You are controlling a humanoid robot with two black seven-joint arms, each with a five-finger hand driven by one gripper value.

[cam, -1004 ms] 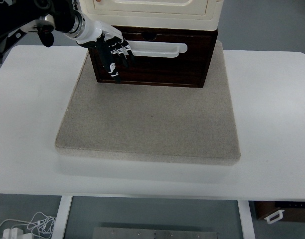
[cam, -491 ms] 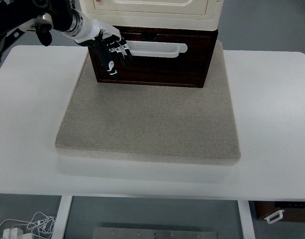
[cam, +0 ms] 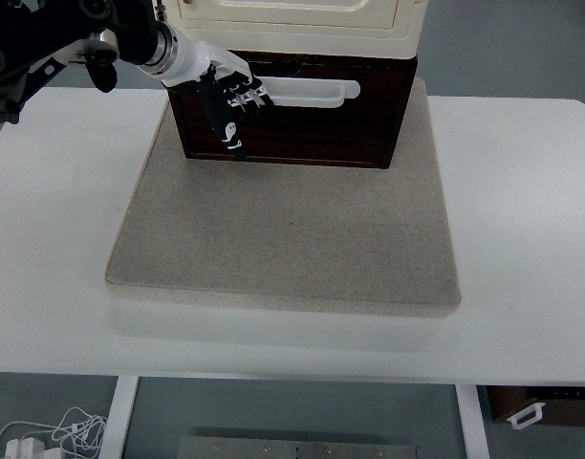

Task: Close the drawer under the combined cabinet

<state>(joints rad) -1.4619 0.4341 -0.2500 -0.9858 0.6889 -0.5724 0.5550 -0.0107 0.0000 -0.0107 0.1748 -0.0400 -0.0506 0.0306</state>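
A dark brown wooden drawer (cam: 312,120) with a white handle (cam: 312,92) sits under a cream cabinet (cam: 297,21) at the back of the mat. Its front looks about flush with the cabinet above. My left hand (cam: 230,105) comes in from the upper left and lies against the left part of the drawer front, beside the handle's left end. Its black fingers (cam: 226,124) are stretched downward and hold nothing. The right arm does not show.
The cabinet stands on a grey-beige mat (cam: 283,239) lying on a white table (cam: 522,220). A cable and plug (cam: 44,435) lie on the floor at the lower left, and a dark box (cam: 546,406) at the lower right.
My left hand has shifted slightly right and down along the drawer front, closer to the handle's left end. The drawer front looks about where it was.
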